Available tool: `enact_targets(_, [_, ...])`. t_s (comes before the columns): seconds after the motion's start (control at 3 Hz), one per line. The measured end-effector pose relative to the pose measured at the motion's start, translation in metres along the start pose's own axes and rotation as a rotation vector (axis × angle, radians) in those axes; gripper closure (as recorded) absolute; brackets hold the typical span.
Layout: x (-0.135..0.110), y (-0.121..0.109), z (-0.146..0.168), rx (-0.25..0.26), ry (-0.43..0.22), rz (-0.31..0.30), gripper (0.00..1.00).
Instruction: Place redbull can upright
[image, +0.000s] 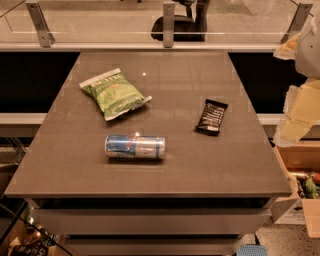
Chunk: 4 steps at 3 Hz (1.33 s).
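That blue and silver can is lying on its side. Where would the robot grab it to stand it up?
Probably across the round middle of the redbull can, coming from above and closing on its front and back sides. It lies lengthwise left to right with free space around it. The gripper hangs at the right edge of view, off the table.

My pale cream gripper (298, 114) is cut off by the right edge. Just below it, I see an open brown cardboard box (300, 153), also cut off.

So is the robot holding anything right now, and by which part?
Nothing; the redbull can lies untouched on the table, the gripper off at the right edge.
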<state>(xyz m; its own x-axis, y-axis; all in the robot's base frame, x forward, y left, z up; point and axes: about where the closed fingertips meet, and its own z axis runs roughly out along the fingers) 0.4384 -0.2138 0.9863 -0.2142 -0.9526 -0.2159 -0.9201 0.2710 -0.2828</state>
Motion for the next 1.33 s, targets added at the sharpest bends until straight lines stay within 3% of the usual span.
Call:
enact_targets(0.33, [-0.001, 0.0, -0.001, 0.003, -0.001, 0.001, 0.0])
enact_targets(1.0, [-0.028, 0.011, -0.008, 0.031, -0.062, 0.043, 0.0])
enact_targets(1.33, [-0.043, 0.015, -0.003, 0.021, -0.092, 0.066, 0.0])
